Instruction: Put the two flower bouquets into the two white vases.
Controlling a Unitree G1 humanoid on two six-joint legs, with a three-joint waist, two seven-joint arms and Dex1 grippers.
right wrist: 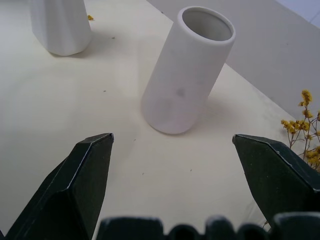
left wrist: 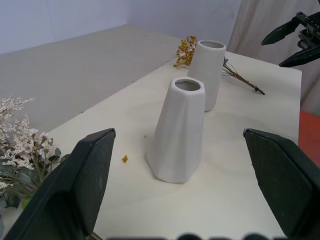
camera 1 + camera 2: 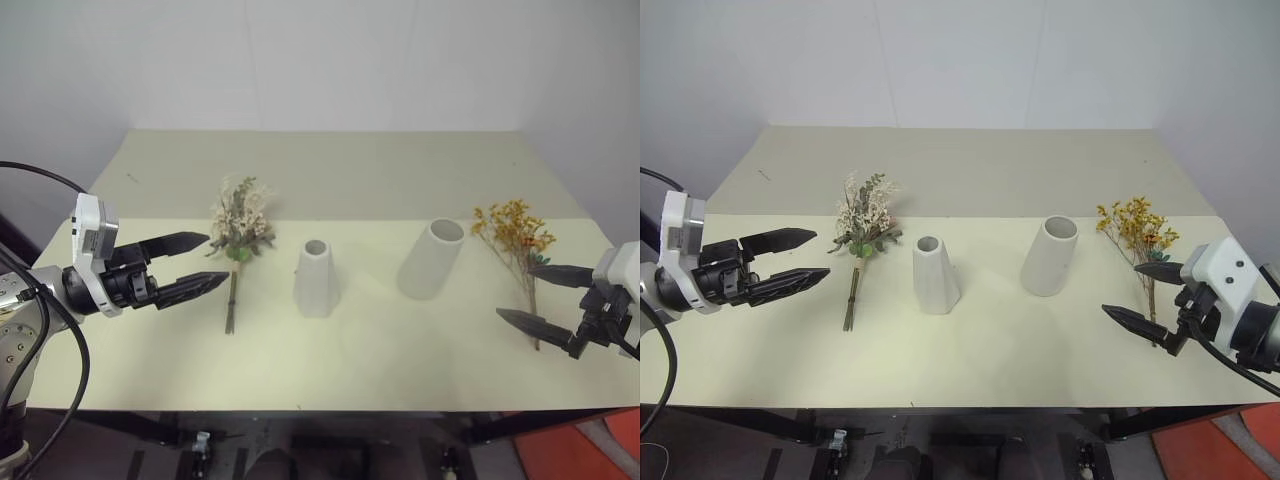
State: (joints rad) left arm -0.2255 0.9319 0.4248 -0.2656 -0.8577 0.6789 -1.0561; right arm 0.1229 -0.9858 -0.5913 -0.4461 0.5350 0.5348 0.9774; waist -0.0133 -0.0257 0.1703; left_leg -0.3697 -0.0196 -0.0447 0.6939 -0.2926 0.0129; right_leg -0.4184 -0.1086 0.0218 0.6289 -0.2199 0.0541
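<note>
Nearest us, our left gripper [image 3: 195,265] hung above the table's [image 3: 380,350] left edge with its fingers spread wide and nothing between them, aimed inward toward the flowers. Our right gripper [image 3: 532,296] sat the same way at the right edge, fully open and empty, its fingers hanging well above the table near the yellow-orange spray [image 3: 518,245] without touching it, as far as we could judge. That mirrored pose looked to us like a ready stance, each arm facing the bunch on its own side.

Just past the left gripper lay the dried cream-and-pink bouquet [image 3: 238,235], flat on the tabletop, stems pointing back at us, probably so they could be pinched easily. Between the two bunches stood the vases, both upright and empty: the narrow cone vase [image 3: 316,278] beside the dried bouquet, and the wider slanted vase [image 3: 432,259] nearer the yellow spray, its large mouth leaning away.
</note>
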